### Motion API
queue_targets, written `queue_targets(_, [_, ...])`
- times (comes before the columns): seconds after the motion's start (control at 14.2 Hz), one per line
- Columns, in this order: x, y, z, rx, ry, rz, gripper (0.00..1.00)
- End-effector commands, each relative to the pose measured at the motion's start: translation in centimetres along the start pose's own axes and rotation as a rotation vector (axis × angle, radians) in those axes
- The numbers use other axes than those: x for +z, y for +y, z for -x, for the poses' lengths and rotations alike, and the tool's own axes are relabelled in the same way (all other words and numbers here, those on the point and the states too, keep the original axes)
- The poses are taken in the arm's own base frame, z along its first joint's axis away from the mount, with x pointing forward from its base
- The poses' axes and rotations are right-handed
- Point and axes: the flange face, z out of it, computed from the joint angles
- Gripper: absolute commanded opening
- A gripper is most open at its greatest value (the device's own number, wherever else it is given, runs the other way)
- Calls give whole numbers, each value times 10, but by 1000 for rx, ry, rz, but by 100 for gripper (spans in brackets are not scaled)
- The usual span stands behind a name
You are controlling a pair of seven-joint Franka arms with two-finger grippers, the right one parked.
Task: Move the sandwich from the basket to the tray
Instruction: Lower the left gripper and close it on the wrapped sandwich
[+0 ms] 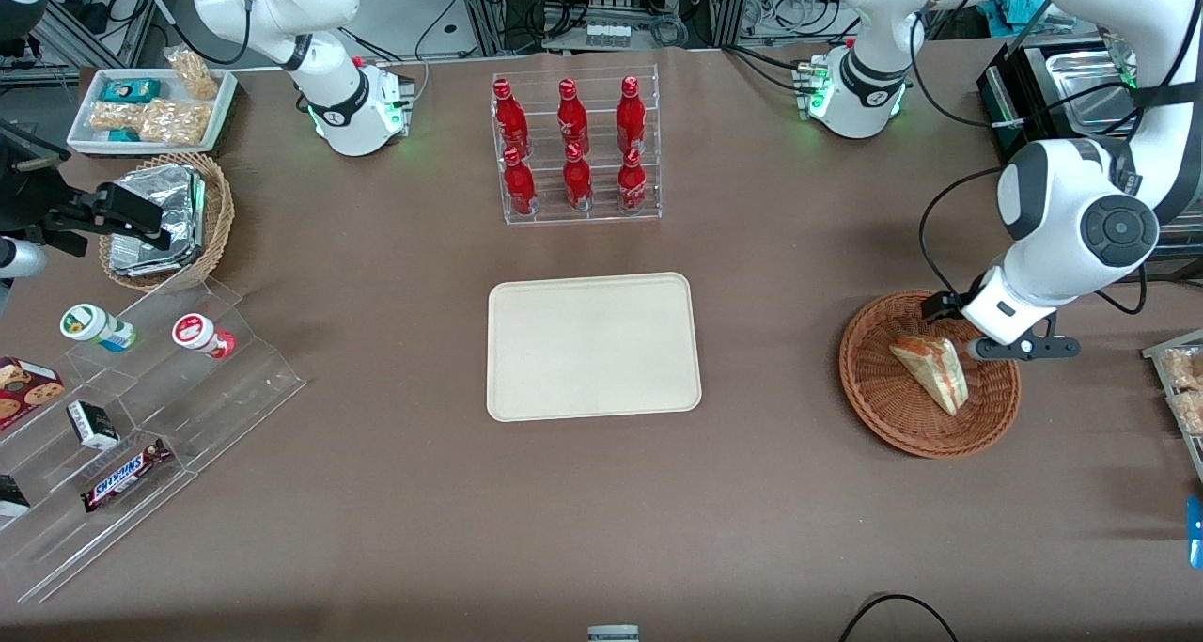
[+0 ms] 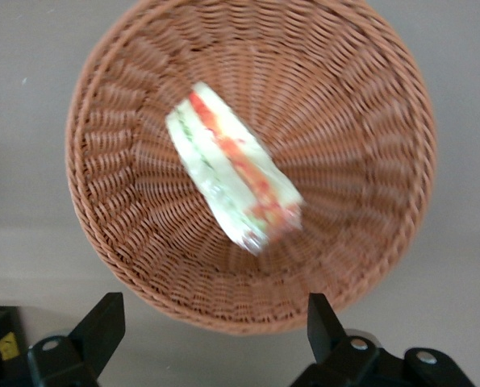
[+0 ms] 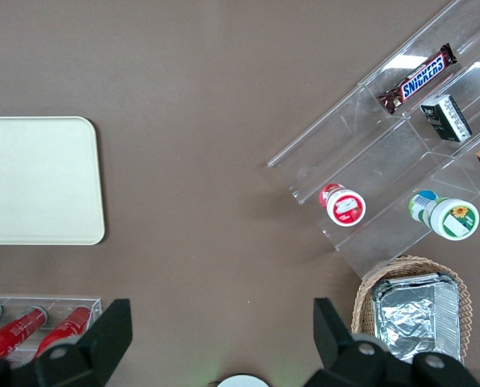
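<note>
Sandwich (image 1: 930,372) in basket (image 1: 879,412), frame right; gripper (image 2: 211,326) above, fingers (image 2: 102,326) wide, empty; tray (image 1: 593,346) bare; transfer pending.

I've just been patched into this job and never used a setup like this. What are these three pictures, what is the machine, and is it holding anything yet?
You are looking at two white robot arms bolted to a brown table. One picture looks at the table from the front. The other two come from cameras on the arms' wrists, looking down past the black fingers.

The working arm's gripper hangs above the rim of a shallow reddish wicker basket. Its fingers are spread wide with nothing between them, so it holds nothing.

A wrapped sandwich lies in that basket. The cream tray sits in the middle of the table with nothing on it.

Also there: a clear rack of red bottles farther from the front camera than the tray, and, toward the parked arm's end, a clear stepped stand with snacks and a deeper basket of foil packets.
</note>
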Motion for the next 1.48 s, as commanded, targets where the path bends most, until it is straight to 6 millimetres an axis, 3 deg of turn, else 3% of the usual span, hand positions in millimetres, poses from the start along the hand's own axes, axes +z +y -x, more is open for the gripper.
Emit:
queue_targets(0.0, [11,3,-6,-197,17,2,100])
queue_targets(0.42, [17,13,-19,-806,85,61,100])
queue_targets(0.56, [30,18,-25,-893,108,86,100])
queue_targets(0.85, [68,21,-27,-895,65,66,100])
queue_targets(0.92, [72,21,-26,-896,57,62,94])
queue_targets(1.06, [74,30,-24,-873,47,55,36])
queue_targets(1.13, [70,33,-22,-862,48,53,16])
queue_targets(1.27, [51,31,-18,-837,15,15,11])
queue_targets(1.41, [18,44,-16,-737,-26,-26,11])
